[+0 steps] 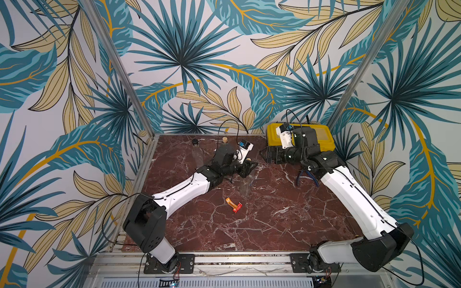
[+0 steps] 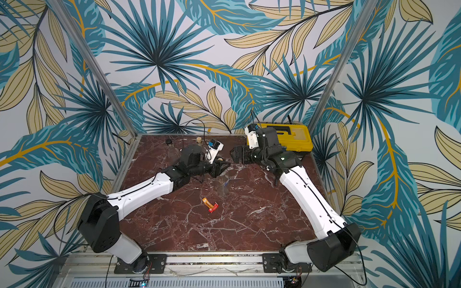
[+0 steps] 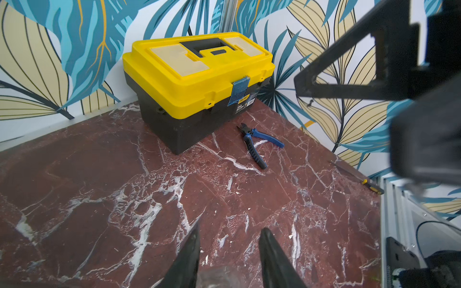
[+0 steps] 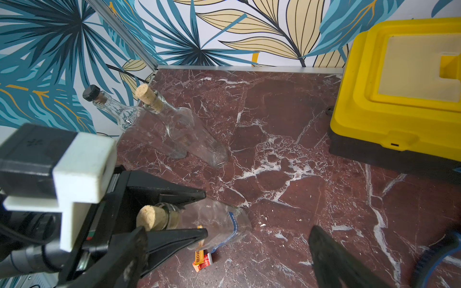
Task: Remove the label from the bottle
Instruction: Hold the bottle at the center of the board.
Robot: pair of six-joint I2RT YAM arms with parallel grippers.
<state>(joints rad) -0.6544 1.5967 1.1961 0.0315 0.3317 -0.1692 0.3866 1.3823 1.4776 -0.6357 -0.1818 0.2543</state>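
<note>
Both top views show the clear bottle (image 1: 245,185) (image 2: 223,186) standing around the middle of the red marble table (image 1: 274,224), with the left pincer (image 1: 250,166) right at its neck. A crumpled orange-and-red wrapper (image 1: 234,205) lies on the table near the bottle, on the robot's side of it, not touching. The right pincer (image 1: 264,152) hangs close by in front of the yellow toolbox (image 1: 321,136).

In the left wrist view the left pincer (image 3: 232,227) has its fingers set narrow, with the bottle's top a blur between them (barely in frame). Blue pliers (image 3: 257,144) lie just beside the toolbox.

The right wrist view is the clearest. The left pincer is closing on the corked neck, one finger on each side of the glass. The right pincer (image 4: 228,230) is spread wide and holds nothing. A blue strip (image 4: 234,224) clings to the bottle's body, and the wrapper sits on the table by its base. Two more bottles (image 4: 174,129) stand in the back corner.
</note>
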